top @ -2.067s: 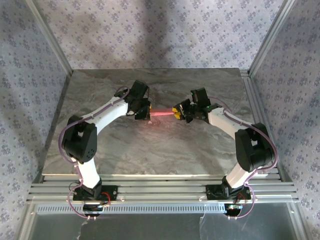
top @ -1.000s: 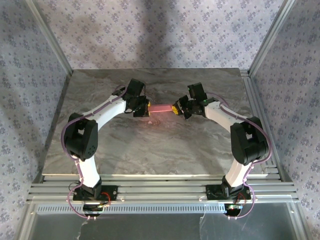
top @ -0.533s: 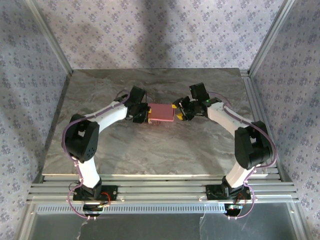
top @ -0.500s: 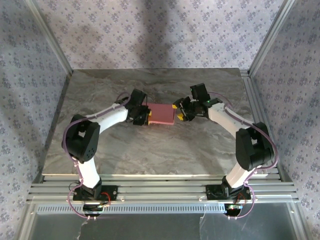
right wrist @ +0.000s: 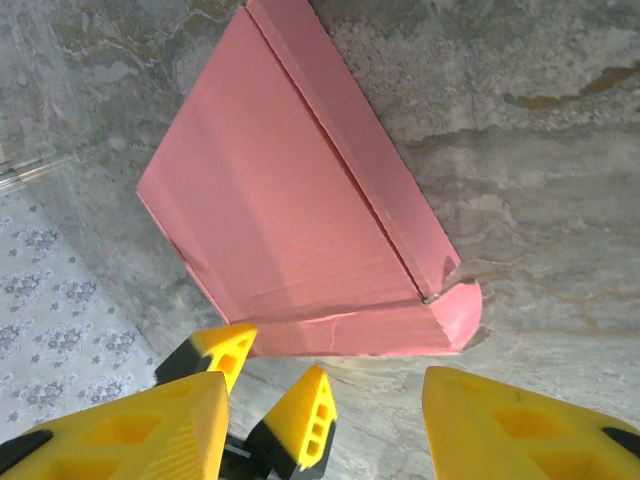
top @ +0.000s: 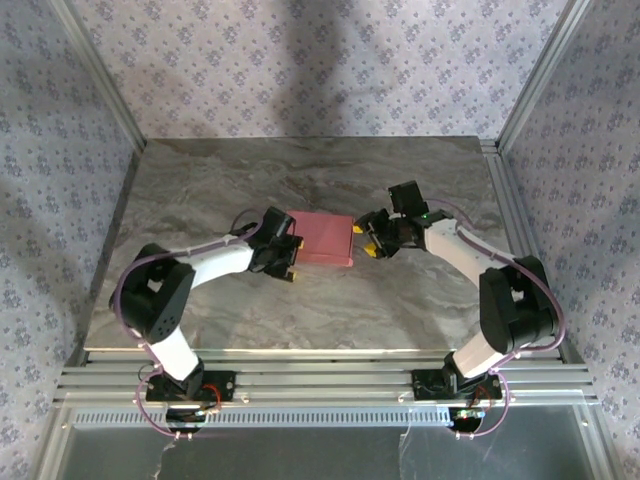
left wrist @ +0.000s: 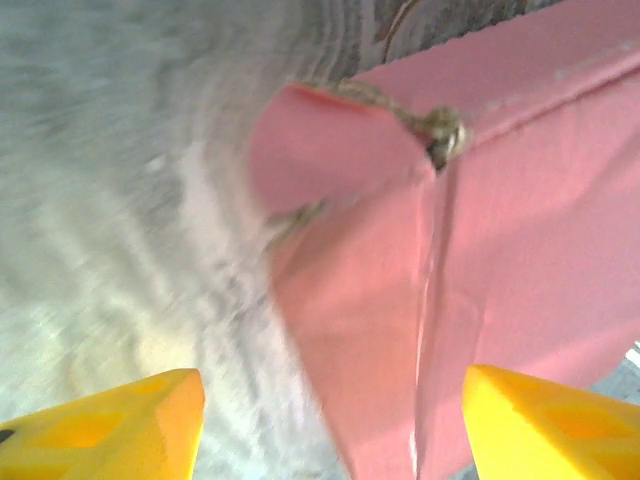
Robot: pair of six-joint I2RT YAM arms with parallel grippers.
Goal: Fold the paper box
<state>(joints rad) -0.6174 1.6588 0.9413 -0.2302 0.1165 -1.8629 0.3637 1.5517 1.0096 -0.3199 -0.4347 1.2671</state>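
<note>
Box (top: pixel 320 238) lies flat on the table (top: pixel 300 310), pink side up, between the 2 grippers. Left gripper (top: pixel 293 257) is spread wide at its left end (a curled tab pokes out there). Right gripper (top: pixel 365 240) is spread too, just off the right end, pinching nothing.

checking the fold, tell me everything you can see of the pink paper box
The pink-red thin cardboard paper box lies low and flat on the grey marbled table, pink side up. One long crease runs along it and a rounded tab sticks out at a corner. The card looks matte, lightly wrinkled near one end. The left end effector and right end effector sit open at its two short ends, neither gripping it.
</note>
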